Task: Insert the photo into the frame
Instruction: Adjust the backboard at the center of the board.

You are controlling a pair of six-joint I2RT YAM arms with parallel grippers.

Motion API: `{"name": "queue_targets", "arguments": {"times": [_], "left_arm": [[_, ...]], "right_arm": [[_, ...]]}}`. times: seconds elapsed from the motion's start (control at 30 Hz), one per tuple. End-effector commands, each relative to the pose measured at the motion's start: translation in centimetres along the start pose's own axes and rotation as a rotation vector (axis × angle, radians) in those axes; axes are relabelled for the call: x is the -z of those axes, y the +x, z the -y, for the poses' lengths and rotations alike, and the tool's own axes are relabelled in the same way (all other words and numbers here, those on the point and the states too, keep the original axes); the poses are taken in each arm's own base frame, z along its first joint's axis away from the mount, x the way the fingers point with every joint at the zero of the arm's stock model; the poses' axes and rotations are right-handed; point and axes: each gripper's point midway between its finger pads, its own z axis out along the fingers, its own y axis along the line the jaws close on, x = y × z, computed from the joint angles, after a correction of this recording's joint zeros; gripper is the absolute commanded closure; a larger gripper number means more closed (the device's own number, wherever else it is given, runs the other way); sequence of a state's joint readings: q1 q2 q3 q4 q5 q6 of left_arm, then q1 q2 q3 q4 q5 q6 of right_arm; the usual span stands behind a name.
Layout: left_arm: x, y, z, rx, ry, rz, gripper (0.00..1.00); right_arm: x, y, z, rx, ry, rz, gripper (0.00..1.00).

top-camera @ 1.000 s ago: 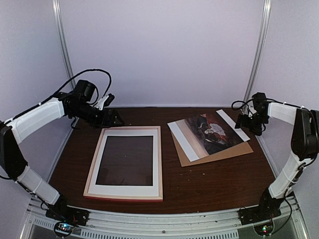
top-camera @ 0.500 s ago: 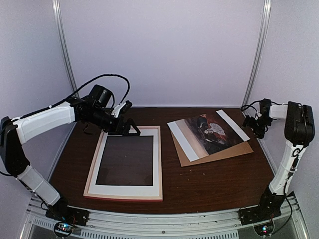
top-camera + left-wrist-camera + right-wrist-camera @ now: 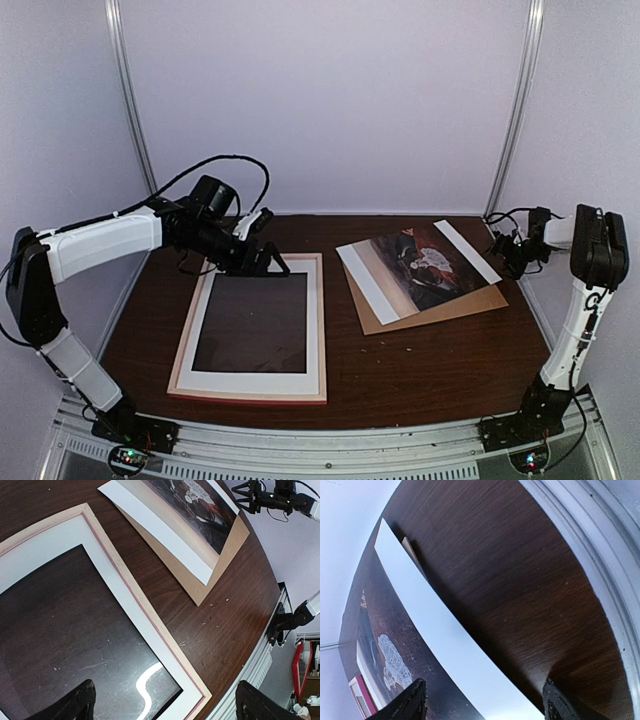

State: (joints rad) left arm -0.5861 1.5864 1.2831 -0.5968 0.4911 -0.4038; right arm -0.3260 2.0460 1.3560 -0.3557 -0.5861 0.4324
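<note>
Open and empty, the right claw [image 3: 497, 247] faced the white margin of the photo [image 3: 425, 262], lying on a brown board [image 3: 440, 308] at 2 o'clock, a thin edge probably best pinched low, while the left claw [image 3: 268, 266], open wider and empty, hovered over the frame [image 3: 144, 605] at 9 o'clock.

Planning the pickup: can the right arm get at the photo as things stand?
Probably yes. The right gripper hovers open just beyond the photo at its right edge with nothing between them, and the photo lies uncovered on top of the brown board.
</note>
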Motion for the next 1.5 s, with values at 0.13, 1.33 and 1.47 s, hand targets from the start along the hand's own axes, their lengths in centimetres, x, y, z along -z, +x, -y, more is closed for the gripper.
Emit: {"name": "queue_targets", "arguments": {"times": [0.13, 1.33, 1.47], "left_arm": [[-0.6, -1.4, 0.9, -0.020, 0.034, 0.032, 0.02], [-12.7, -1.6, 5.7, -0.201, -0.044, -0.095, 0.02], [-15.4, -1.8, 5.3, -0.187, -0.090, -0.099, 0.02]], "right_arm": [[-0.1, 7.3, 1.2, -0.056, -0.061, -0.138, 0.24], [4.7, 9.0, -2.1, 0.175, 0.058, -0.023, 0.31], [3.8, 7.7, -3.6, 0.232, 0.084, -0.004, 0.29]]}}
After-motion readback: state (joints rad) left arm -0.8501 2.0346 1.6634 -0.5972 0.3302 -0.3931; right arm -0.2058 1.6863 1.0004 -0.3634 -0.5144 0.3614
